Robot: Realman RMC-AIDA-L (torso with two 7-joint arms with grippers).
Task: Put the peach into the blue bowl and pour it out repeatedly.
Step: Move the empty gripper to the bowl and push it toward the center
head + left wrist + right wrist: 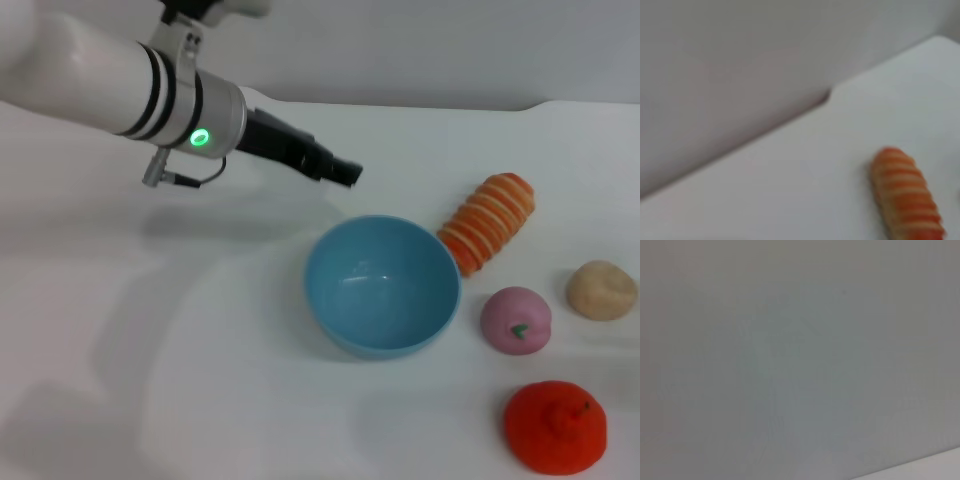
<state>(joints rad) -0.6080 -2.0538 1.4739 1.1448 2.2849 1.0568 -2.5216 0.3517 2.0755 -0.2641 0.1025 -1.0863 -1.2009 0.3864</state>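
Note:
The blue bowl (382, 285) stands upright and empty in the middle of the white table. The pink-mauve peach (516, 320), with a small green leaf mark, lies on the table just right of the bowl, apart from it. My left gripper (343, 170) is held in the air behind and to the left of the bowl's far rim, pointing toward the right, with nothing seen in it. My right gripper is out of view; the right wrist view shows only a plain grey surface.
An orange-and-cream striped toy food (488, 222) lies behind the bowl's right side and also shows in the left wrist view (905, 195). A beige round lump (601, 290) lies at the far right. An orange-red bumpy fruit (555, 427) lies at the front right.

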